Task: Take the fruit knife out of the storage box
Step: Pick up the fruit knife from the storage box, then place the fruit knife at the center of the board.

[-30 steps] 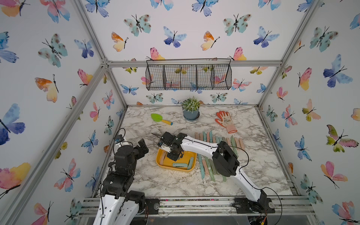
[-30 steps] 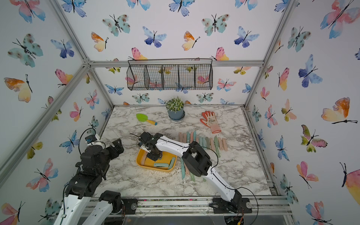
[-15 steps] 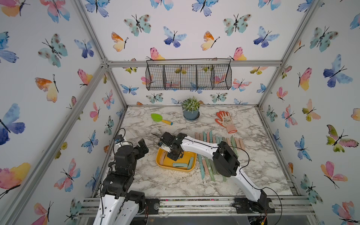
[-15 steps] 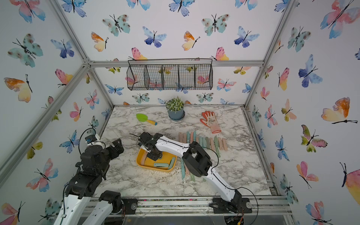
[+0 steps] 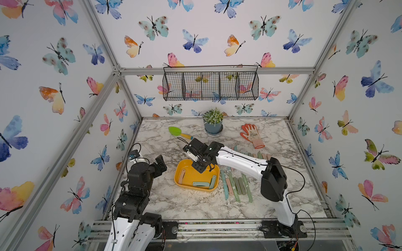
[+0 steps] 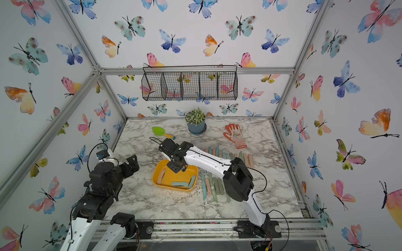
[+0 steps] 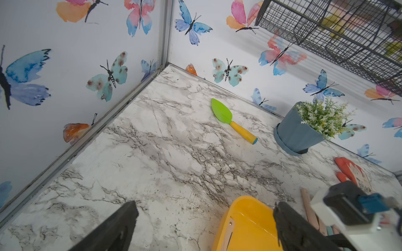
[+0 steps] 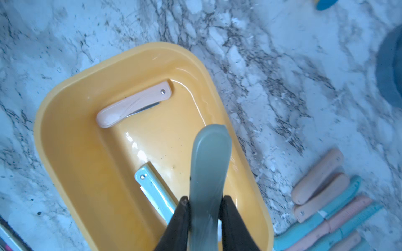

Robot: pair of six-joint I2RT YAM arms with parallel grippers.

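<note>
**One knife gripped, held over the storage box**

Right gripper (image 8: 205,201) is clamped on a grey-green folded fruit knife (image 8: 210,163). Its black fingers (image 8: 180,221) press on both sides near one end, and the rest of the knife sticks out past the tips. The knife hangs over the yellow storage box (image 8: 71,139). In the right wrist view its free end overlaps the rim. I cannot tell whether it touches the box.

Both top views show this gripper above the far end of the box.

Three more folded knives lie inside the box: a pink knife (image 5: 182,176) along one side and two teal knives (image 5: 201,184) at the near end.

Left gripper (image 7: 205,205) has its jaws wide apart with nothing between them. It sits near the box on the robot's left, not touching it.

Laid-out knives (image 5: 236,187) lie in a row on the marble table (image 5: 195,206), just beside the box on the other side.
</note>
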